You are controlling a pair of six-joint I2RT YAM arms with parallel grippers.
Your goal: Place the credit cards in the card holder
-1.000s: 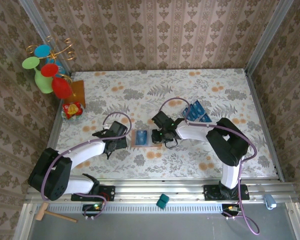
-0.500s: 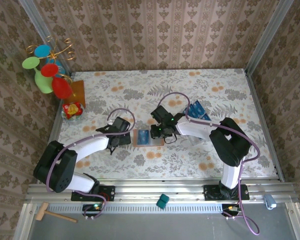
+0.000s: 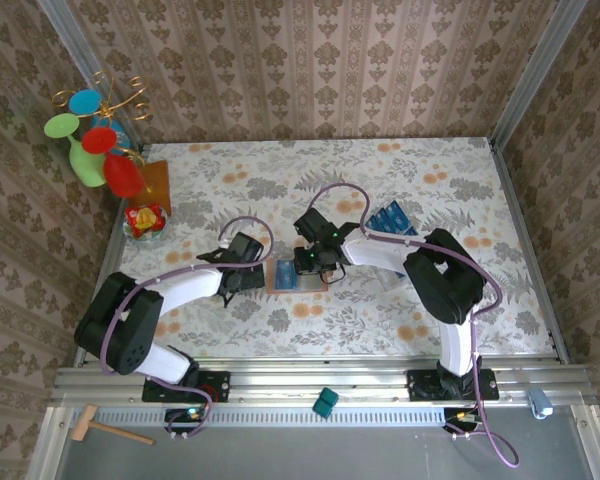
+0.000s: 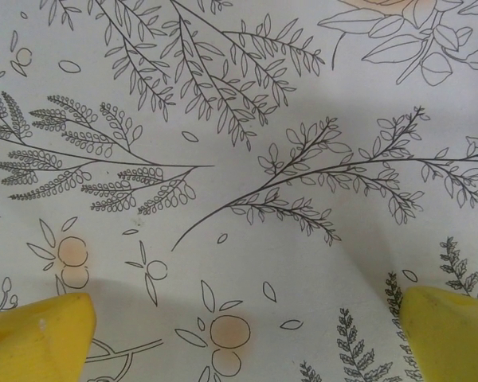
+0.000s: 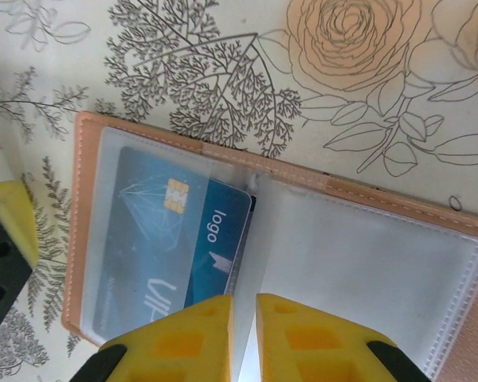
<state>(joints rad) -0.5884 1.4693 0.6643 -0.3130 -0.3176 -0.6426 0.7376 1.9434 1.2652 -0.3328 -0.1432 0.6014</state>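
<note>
Card holder (image 3: pixel 310 284) (image 5: pixel 366 263): lies opened flat on the floral tablecloth (image 3: pixel 380 330) (image 4: pixel 247 119), between the two grippers. It has a pinkish-brown rim, and its clear sleeves face up.

Card in the holder (image 3: pixel 283 273) (image 5: pixel 155 239): one blue card sits inside the sleeve on the half of the holder nearer the left arm. Its chip and the word "logo" read through the plastic.

Other credit cards (image 3: pixel 392 222): a blue stack well apart from the card holder, to its right and farther from the arm bases.

Right gripper (image 3: pixel 314 264) (image 5: pixel 244 334): sits over the card holder's middle, where the two halves meet. Its yellow fingers (image 5: pixel 175 338) are drawn almost together, leaving a thin slit.

Clear sleeve leaf (image 5: pixel 251 239): lifts off the card holder's middle. Its free edge runs up into the slit, and the right gripper pinches it there.

Left gripper (image 3: pixel 242 278) (image 4: pixel 243 338): just beside the card holder's left edge, low over the cloth. Its yellow fingertips (image 4: pixel 40 338) are spread as wide as the view allows, with only printed cloth between them; it holds nothing.

Amber square (image 3: pixel 156 183): well to the left of the card holder and farther back, beside a green vase (image 3: pixel 83 163).

Small red-and-yellow object (image 3: pixel 145 219): left of the card holder, just in front of the amber square.

Teal block (image 3: pixel 325 403): on the rail nearer than the card holder, between the arm bases.
</note>
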